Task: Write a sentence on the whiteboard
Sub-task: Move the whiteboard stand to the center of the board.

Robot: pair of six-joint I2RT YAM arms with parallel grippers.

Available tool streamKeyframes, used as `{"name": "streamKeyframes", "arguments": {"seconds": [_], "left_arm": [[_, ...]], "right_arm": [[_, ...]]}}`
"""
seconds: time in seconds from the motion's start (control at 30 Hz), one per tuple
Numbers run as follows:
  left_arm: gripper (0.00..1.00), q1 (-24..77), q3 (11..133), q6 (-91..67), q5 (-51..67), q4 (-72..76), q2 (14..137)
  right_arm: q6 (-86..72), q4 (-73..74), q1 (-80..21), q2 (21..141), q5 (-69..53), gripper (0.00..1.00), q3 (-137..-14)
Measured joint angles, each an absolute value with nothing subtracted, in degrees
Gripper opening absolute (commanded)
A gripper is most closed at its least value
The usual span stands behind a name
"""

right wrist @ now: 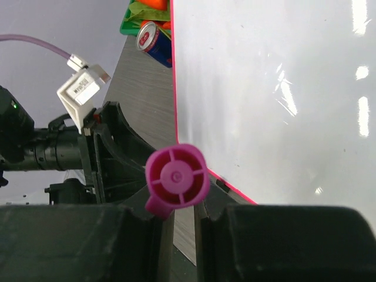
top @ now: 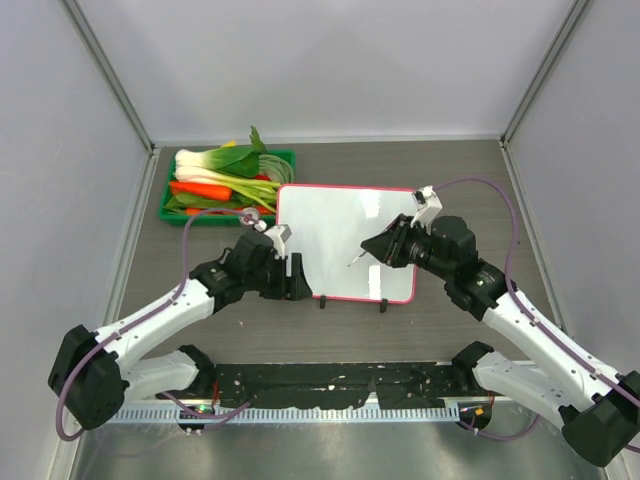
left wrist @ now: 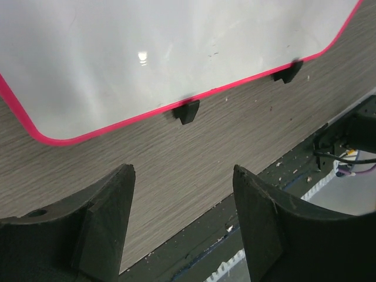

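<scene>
Top external: find the whiteboard around the middle of the wood-grain table, framed in thin pink-red, with two black feet at its near edge. Tilted up, not flat. Just beyond its far left corner, see a green tray filled with vegetables. Note the left end effector just beside the board's near left corner. Note the right end effector over the board's right half, clamped on a pink-purple marker, tip angled down toward the white face; cannot tell whether touching.

Left wrist: see fingers spread well apart, bare table showing between them, just short of the board's rounded corner and framed edge.

Right wrist: see the marker's round back end pinched tight between the dark fingers, glossy board face beyond, and a red and blue can standing just beside the frame, near the tray.
</scene>
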State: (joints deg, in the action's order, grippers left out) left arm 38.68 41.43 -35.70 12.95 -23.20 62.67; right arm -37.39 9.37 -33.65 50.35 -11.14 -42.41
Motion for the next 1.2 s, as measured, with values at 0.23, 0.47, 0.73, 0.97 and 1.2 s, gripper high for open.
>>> {"name": "streamKeyframes", "arguments": {"seconds": [0.23, 0.47, 0.73, 0.97, 1.2], "left_arm": [[0.68, 46.17, 39.88, -39.97, 6.26, -19.14, 68.64], [0.68, 53.34, 40.69, -42.26, -1.91, -16.49, 75.88], [0.64, 58.28, 42.09, -44.34, -10.61, -14.66, 82.70], [0.57, 60.20, 42.09, -45.95, -15.75, -11.09, 85.67], [0.30, 62.52, 43.97, -46.35, -20.38, -8.99, 89.58]], "right_arm": [[-37.91, 9.93, -32.05, 50.11, -10.35, 0.01, -42.41], [-38.57, 10.79, -31.07, 50.11, -10.33, 0.01, -42.15], [-38.87, 12.01, -30.20, 48.75, -10.33, 0.01, -42.11], [-38.85, 12.43, -29.76, 48.47, -10.33, 0.01, -42.11], [-38.79, 12.51, -29.54, 48.47, -10.44, 0.01, -42.11]]}}
